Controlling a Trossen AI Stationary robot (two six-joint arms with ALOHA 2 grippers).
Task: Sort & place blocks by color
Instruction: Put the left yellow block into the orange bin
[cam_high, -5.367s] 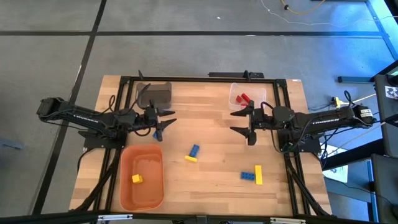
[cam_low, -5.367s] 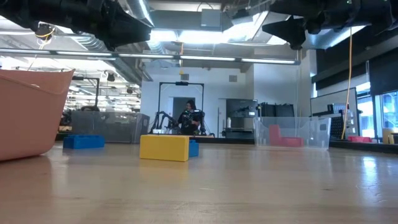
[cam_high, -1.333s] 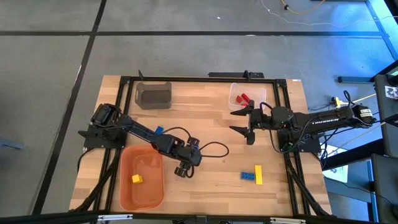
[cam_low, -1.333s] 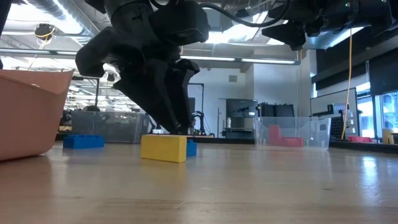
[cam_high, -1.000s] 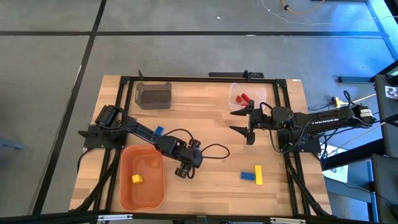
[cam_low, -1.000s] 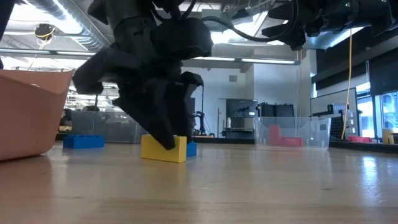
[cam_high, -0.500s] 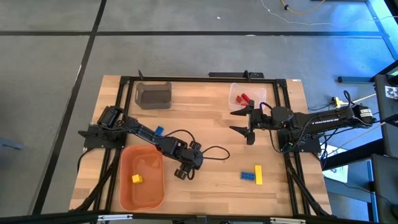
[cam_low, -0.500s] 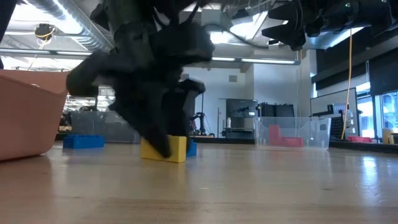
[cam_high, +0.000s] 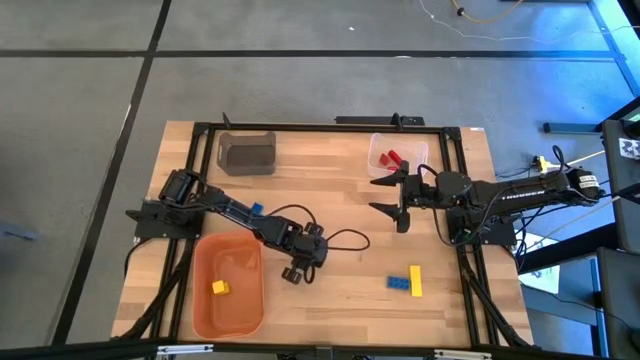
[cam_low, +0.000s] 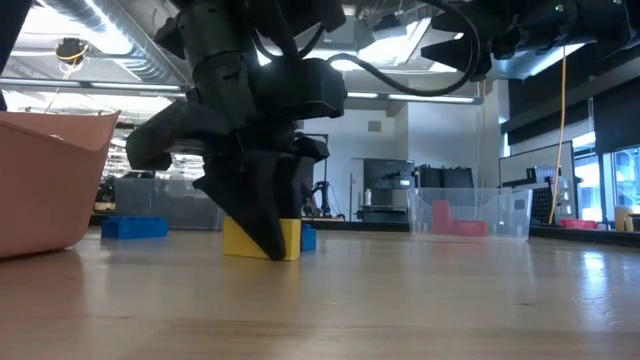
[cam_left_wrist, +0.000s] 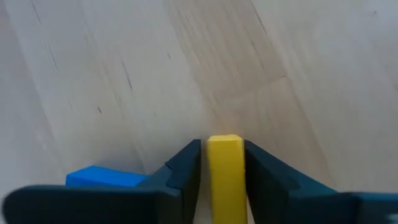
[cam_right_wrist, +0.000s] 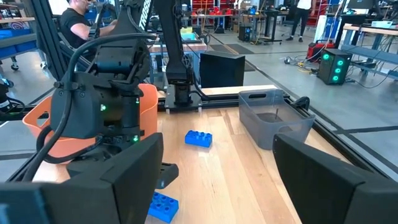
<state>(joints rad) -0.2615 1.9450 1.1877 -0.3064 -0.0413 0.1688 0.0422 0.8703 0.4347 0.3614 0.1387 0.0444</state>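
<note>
I had my left gripper (cam_left_wrist: 224, 163) down on the worktop (cam_high: 350, 280) near its middle, jaws closed on either side of the yellow block (cam_left_wrist: 225, 171), one finger flat against each long face. The block sat on the wood, just beside the orange bin (cam_high: 228, 285), with a blue block (cam_left_wrist: 103, 178) lying right next to it, touching or nearly so; I could not tell which.

From table level, my fingers reached right down to the wood around the yellow block (cam_low: 262, 238), so the hold looked deep enough. The thing to get right, I judged, was a straight lift: any sideways drag would nudge that blue neighbour (cam_low: 309, 238) and knock it out of place. The block was centred between the pads in my wrist view, which was good, so no twist should come when it left the wood.

After that, the carry was short. One yellow block (cam_high: 219, 288) already lay in the orange bin, so I reckoned this one belonged with it. I would need to clear the bin's rim (cam_low: 60, 120) before letting go, and release low so the block did not bounce out.

My right gripper (cam_high: 388, 196) hovered above the worktop by the clear bin (cam_high: 397, 155), jaws spread wide, holding nothing. Red blocks (cam_high: 392, 158) sat in that bin. Another blue block (cam_high: 255, 210) and a blue-and-yellow pair (cam_high: 407, 281) waited on the wood.
</note>
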